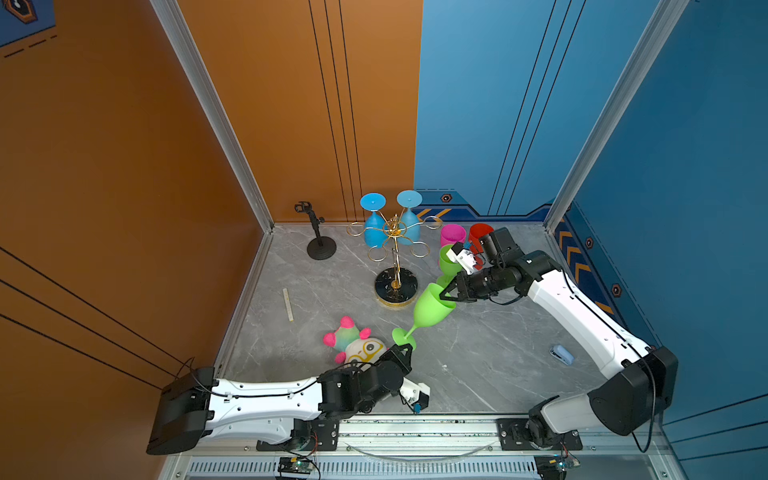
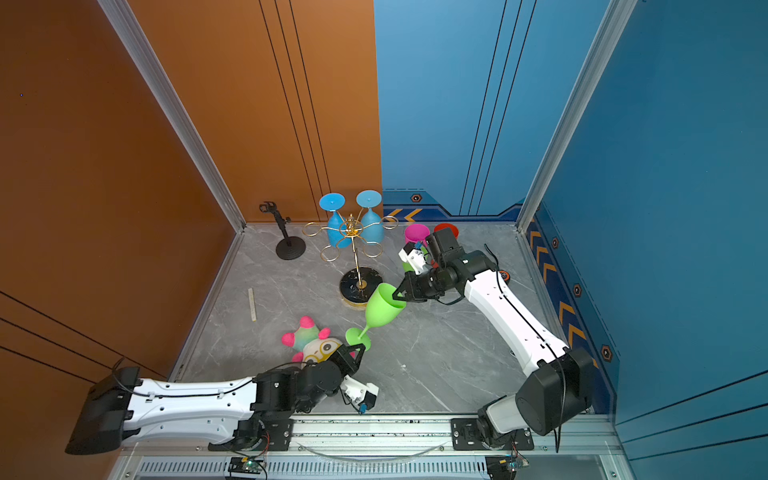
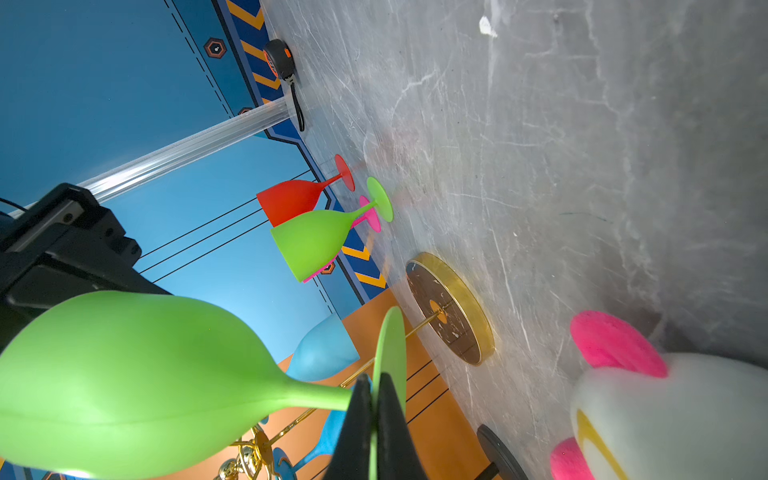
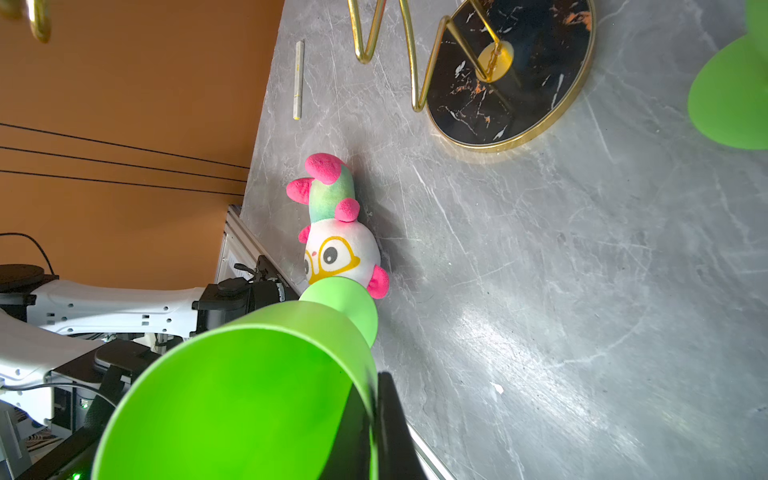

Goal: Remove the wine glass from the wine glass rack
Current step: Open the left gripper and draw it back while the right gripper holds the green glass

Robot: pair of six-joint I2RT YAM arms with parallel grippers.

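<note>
Green wine glass [image 1: 432, 305] off wine glass rack [image 1: 405, 284], tilted in air near-right of its base. Left hand [image 1: 405, 350] clenched on foot disc, right hand [image 1: 448, 296] clenched on bowl rim: likely handover, to stand glass upright on tabletop [image 1: 478, 365]. Two blue glasses [image 1: 374, 232] hang on far loops.

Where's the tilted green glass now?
In both top views the green glass hangs mid-table, foot in the left hand, rim in the right hand, beside the rack base.
</note>
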